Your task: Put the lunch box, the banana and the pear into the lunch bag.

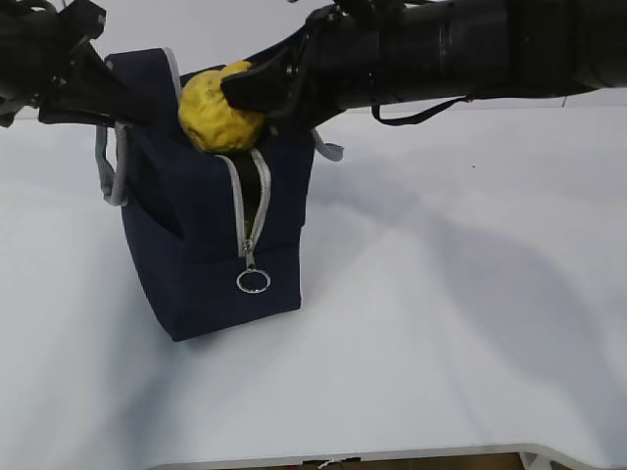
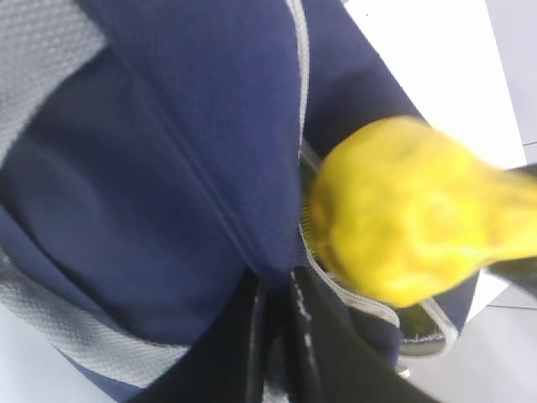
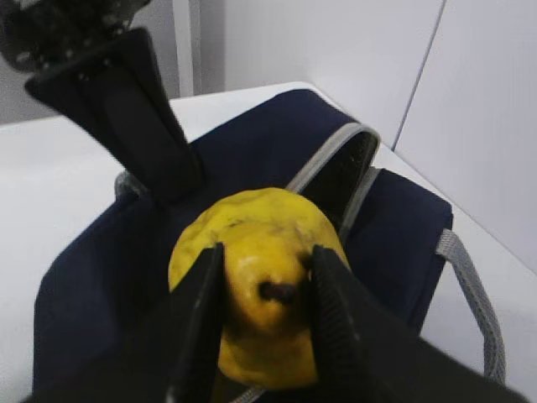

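Right gripper [image 3: 262,277] clamped on pear [image 3: 260,277], fingers either side of stem end. Pear sits at bag's [image 1: 211,245] open top, over zipper gap. Bag upright near table's [image 1: 441,323] left edge, ring pull [image 1: 253,281] hanging down front. Left gripper [image 1: 103,98] pinched together on bag's top edge, left of pear.

Navy lunch bag [image 1: 211,259], yellow pear [image 1: 217,113], white desk [image 1: 451,323].

The bag has grey webbing handles and a grey zipper with a silver ring pull [image 1: 253,281]. The lumpy pear has a dark stem; black jaws.
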